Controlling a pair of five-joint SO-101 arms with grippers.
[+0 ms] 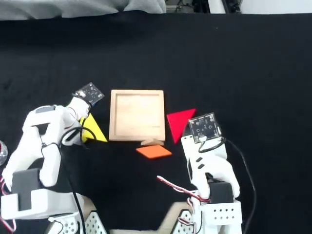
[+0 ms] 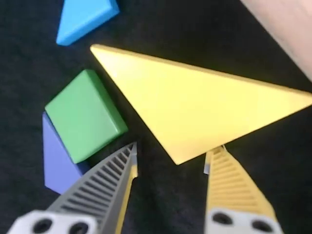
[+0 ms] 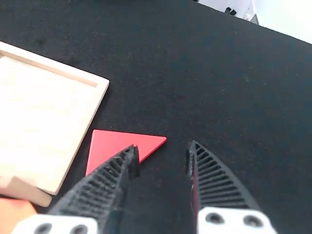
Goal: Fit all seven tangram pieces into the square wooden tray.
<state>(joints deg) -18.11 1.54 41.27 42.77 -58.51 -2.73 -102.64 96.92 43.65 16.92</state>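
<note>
My left gripper (image 2: 173, 152) is spread open astride 1 corner of the yellow triangle (image 2: 204, 105), which lies flat just beside the tray (image 1: 136, 93); my right gripper (image 3: 162, 148) is open too, at the red triangle (image 3: 109, 144) on the tray's other side. Pieces look stiff, light, thin & smooth, prob. slippery; I'd pinch across 2 edges nr a corner; no print or label legible.

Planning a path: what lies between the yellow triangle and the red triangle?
The wooden tray sits between yellow triangle and red triangle, in the high view.
</note>
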